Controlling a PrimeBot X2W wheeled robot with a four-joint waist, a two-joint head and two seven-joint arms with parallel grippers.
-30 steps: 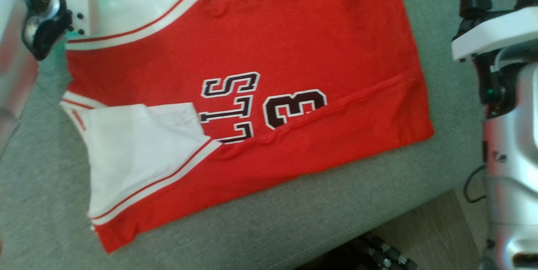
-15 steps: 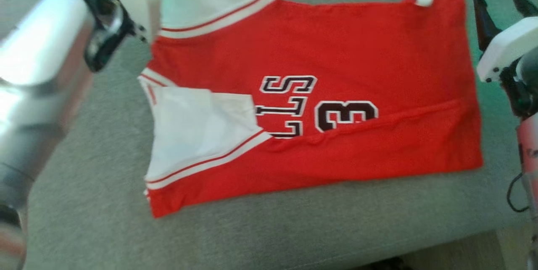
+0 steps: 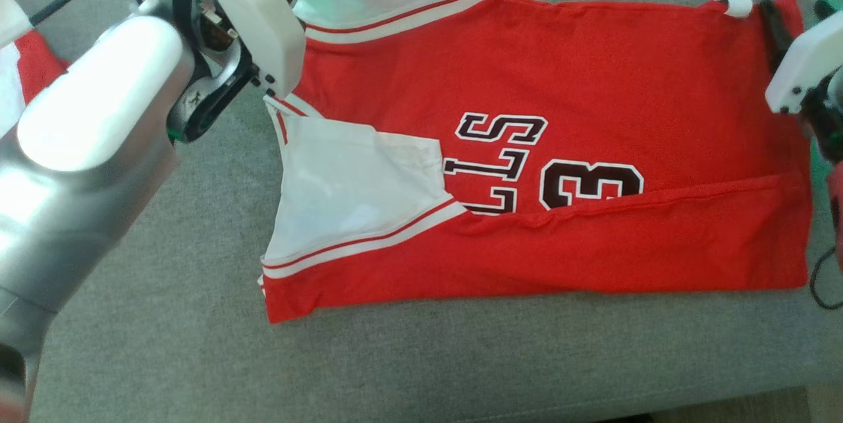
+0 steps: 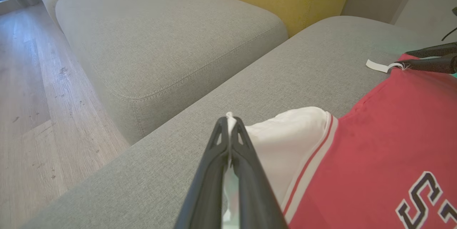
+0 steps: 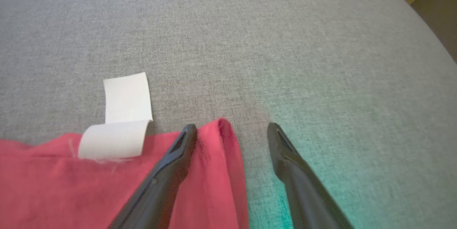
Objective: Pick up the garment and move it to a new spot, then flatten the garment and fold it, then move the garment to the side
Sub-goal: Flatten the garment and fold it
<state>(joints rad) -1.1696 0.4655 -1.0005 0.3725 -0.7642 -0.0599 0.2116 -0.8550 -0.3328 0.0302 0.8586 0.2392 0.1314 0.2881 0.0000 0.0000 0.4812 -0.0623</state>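
The red short-sleeved jersey [image 3: 560,67], lettered in black, lay spread on the grey fabric sofa cushion [image 3: 164,344], its near long edge already turned over onto the number. At the garment's far left, the left gripper [image 4: 228,123] was pinched tight on the edge of the far white sleeve [image 4: 285,136].

Over the preceding second the robot's head camera swung, sliding the whole scene across the frame. Measured against the jersey itself, the real change was on the right. The right gripper [image 5: 231,129] had stood well apart from the cloth. It had since come in to the far right hem corner [image 5: 223,143], just beside the white folded label [image 5: 125,115].

Its jaws stood wide, one finger over the red fabric and the other over bare cushion. The corner lay between them, not yet gripped. With one far corner held and the other bracketed, the robot appeared poised to close on the hem and carry the far edge toward the near one for the next fold.
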